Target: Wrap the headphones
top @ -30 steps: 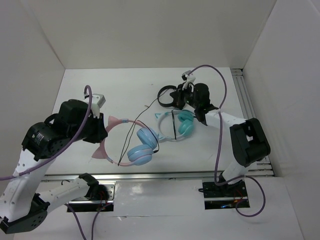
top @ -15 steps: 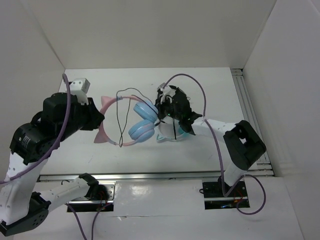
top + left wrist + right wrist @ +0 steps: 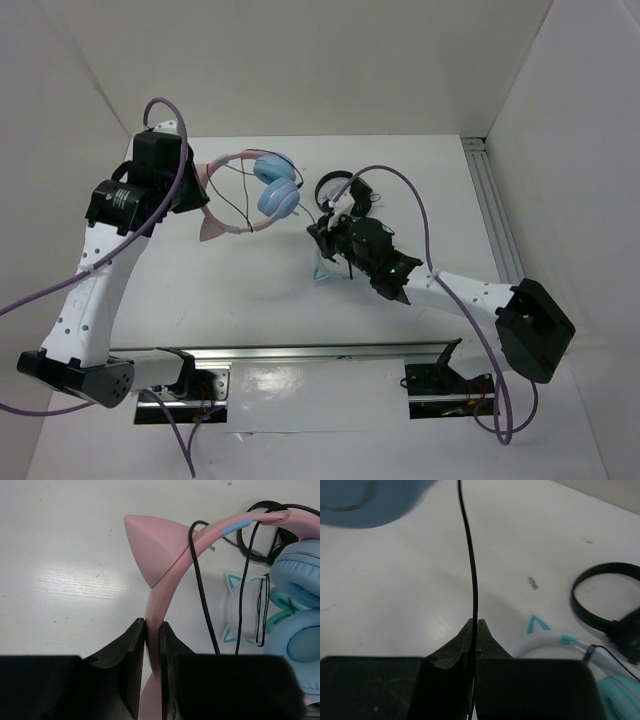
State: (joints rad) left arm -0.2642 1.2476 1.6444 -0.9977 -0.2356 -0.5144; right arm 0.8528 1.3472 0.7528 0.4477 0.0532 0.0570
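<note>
My left gripper [image 3: 196,192] is shut on the pink cat-eared headband [image 3: 232,160] of the headphones and holds them in the air over the table's far left. The light blue ear cups [image 3: 277,194] hang to its right. In the left wrist view the jaws [image 3: 152,630] pinch the headband [image 3: 167,555] just below a pink ear. The thin black cable [image 3: 200,590] loops over the band. My right gripper [image 3: 318,232] is shut on that cable [image 3: 472,570], which runs taut from its fingertips [image 3: 475,625] up to the blue cup [image 3: 370,500].
White-and-teal cat-ear headphones [image 3: 560,642] lie on the table under my right arm; one teal ear [image 3: 322,268] shows from above. Smaller black headphones [image 3: 330,186] lie behind them. White walls close the table at the back and both sides.
My left arm has lifted the headphones and swung them toward the far left. My right gripper has moved left and nearer with the cable, away from the black headphones.
</note>
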